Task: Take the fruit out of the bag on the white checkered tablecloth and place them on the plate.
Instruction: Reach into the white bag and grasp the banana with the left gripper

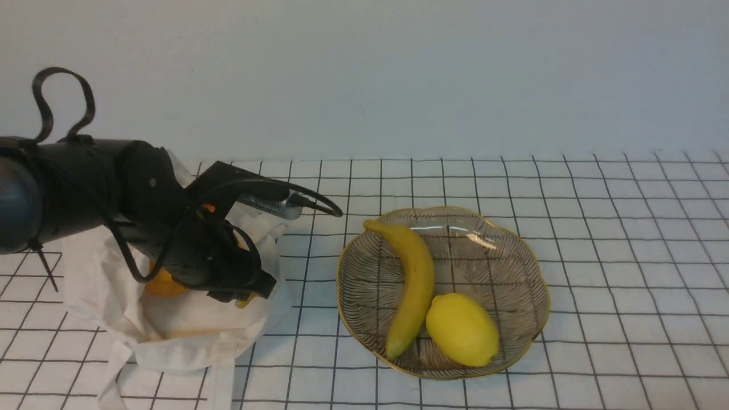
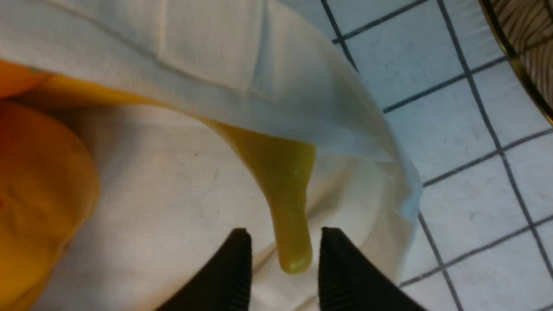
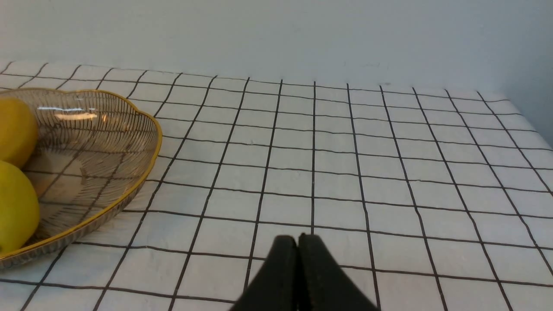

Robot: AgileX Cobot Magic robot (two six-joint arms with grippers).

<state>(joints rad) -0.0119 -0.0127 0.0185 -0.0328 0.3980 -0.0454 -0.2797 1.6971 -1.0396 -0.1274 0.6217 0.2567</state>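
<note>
1. Lower left in the front view, the left arm point(image 1: 85, 188) reaches down into the bag point(image 1: 188, 336) on the white checkered tablecloth point(image 1: 626, 239).
2. The left end effector point(image 2: 285, 263) is released, with one finger on each side of a banana point(image 2: 276, 172) tip.
3. That banana points at the end effector. Cloth hides the rest of it, and the orange fruit point(image 2: 39, 181) beside it is blurry.
4. The right end effector point(image 3: 298, 246) is clenched on nothing.
5. Middle right, the plate point(image 1: 544, 310) holds a second banana point(image 1: 413, 285), lying near-to-far, beside a lemon point(image 1: 462, 329).
</note>
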